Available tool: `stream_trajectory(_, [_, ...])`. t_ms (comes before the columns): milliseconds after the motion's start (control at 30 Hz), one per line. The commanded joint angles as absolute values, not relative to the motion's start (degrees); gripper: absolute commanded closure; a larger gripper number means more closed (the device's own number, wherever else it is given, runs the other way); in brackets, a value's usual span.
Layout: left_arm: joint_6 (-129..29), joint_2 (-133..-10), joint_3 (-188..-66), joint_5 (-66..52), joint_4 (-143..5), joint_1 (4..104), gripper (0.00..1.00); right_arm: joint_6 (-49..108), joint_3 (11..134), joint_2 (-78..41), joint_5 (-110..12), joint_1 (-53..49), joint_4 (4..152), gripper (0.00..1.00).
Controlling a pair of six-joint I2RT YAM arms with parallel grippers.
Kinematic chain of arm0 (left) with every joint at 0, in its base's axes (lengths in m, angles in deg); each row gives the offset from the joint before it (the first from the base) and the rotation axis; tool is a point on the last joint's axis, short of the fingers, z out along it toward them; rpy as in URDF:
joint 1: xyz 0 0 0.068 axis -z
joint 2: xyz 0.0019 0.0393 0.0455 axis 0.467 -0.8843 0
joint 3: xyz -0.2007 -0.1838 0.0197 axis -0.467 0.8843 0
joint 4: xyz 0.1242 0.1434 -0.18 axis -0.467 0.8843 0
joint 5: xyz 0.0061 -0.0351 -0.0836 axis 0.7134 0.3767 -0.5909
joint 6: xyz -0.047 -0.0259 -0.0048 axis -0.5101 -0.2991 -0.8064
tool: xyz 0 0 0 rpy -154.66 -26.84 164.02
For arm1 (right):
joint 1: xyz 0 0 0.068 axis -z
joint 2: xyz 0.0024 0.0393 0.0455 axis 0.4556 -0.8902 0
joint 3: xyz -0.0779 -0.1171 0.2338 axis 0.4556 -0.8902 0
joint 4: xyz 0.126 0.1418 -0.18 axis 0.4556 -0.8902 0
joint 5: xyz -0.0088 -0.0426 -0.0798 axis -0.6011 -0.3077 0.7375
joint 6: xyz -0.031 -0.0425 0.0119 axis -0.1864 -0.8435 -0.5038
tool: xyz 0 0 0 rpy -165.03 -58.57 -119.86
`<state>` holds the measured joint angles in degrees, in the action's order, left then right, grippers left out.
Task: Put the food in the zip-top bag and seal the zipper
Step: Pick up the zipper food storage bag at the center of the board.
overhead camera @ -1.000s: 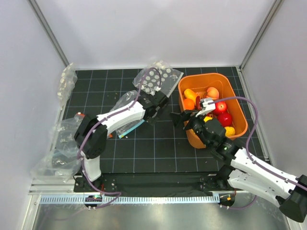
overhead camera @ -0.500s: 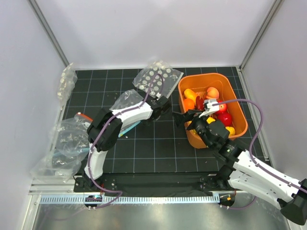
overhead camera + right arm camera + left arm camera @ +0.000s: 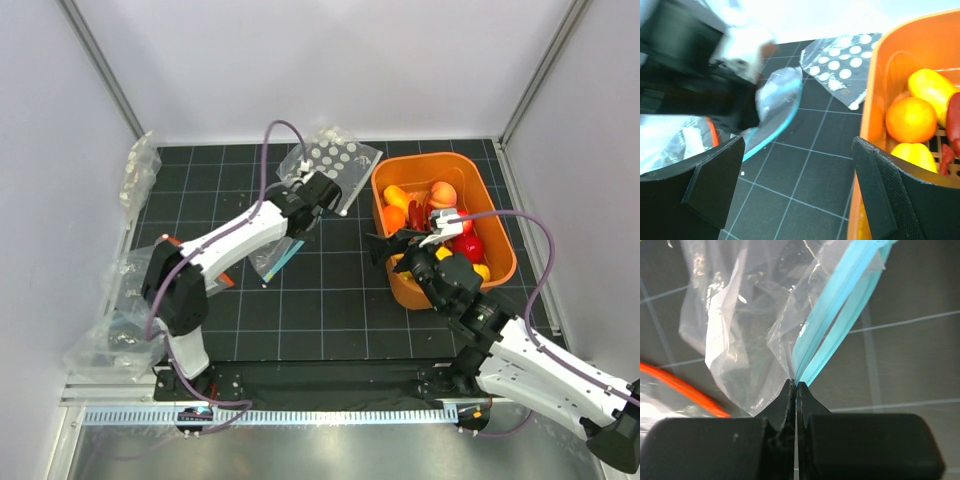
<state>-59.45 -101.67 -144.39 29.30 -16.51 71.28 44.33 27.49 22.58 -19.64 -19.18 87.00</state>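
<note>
The left arm has risen since half a second ago. Then it lay low over the zip-top bag (image 3: 740,315) on the black gridded surface (image 3: 330,310); now its wrist stands a little higher, and one corner of the bag is lifted with it. I judge this to be the step of bringing the bag up so that its mouth can be presented for filling.

The left gripper (image 3: 795,386) is pressed tight, no gap showing between its fingers. It pinches a corner of the bag right where the light-blue zipper (image 3: 837,310) ends. The two blue strips look slightly parted near that corner, though I cannot tell how far the mouth is open. An orange-red strip (image 3: 685,385) of another bag lies below to the left.

The right gripper (image 3: 799,150) has barely shifted. Its fingers are spread wide and hold nothing, hovering above the surface just beside the left wall of the orange basket (image 3: 875,90). The food is all in that basket: the orange (image 3: 911,120) and the mango-like piece (image 3: 930,90) lie near that wall, so nothing has been bagged yet.
</note>
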Motion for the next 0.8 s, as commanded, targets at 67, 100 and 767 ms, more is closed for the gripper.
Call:
stream_trajectory(67, [-74.2,-94.5,-143.0,21.8,-22.6,71.3,1.00,44.0,30.5,24.3,-10.8,-19.3,83.6,0.04])
stream_trajectory(100, [-75.3,-94.1,-142.5,22.2,-23.8,71.3,1.00,44.3,31.1,24.2,-9.2,-19.3,81.5,0.05])
stream_trajectory(767, [-70.2,-73.1,-120.0,29.2,-44.3,71.8,1.00,54.1,53.5,-3.4,-10.6,2.1,55.2,0.00])
